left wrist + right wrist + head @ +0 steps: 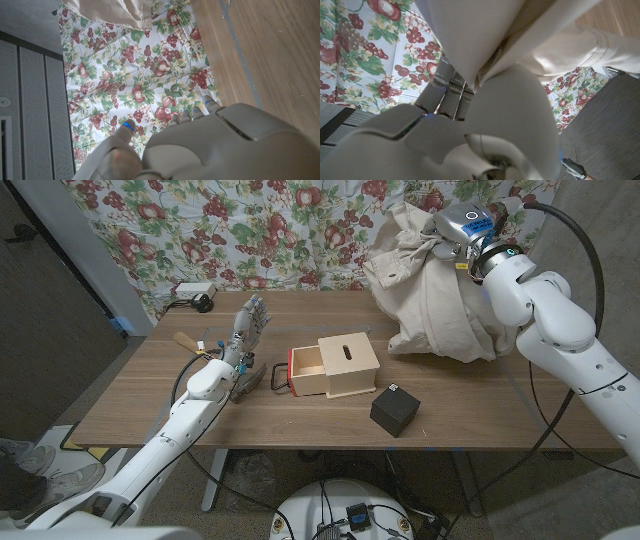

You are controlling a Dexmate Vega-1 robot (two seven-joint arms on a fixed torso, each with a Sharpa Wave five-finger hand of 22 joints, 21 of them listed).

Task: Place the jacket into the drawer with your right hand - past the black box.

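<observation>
A beige jacket (pixel 435 295) hangs bunched at the table's far right, its lower part on the wood. My right hand (pixel 455 235) grips its top and holds it up; in the right wrist view the cloth (pixel 485 35) runs between the fingers (pixel 447 95). A small wooden drawer box (pixel 345 365) stands mid-table with its red-fronted drawer (pixel 305 372) pulled out to the left. The black box (pixel 394 410) sits in front of it, to the right. My left hand (pixel 248 325) is held level left of the drawer, fingers apart, holding nothing.
A wooden-handled tool (pixel 190 343) lies by my left hand, and a dark object (pixel 255 378) lies beside the drawer's handle. A power strip (pixel 195 292) sits at the far left edge. A floral curtain (pixel 250 230) hangs behind the table.
</observation>
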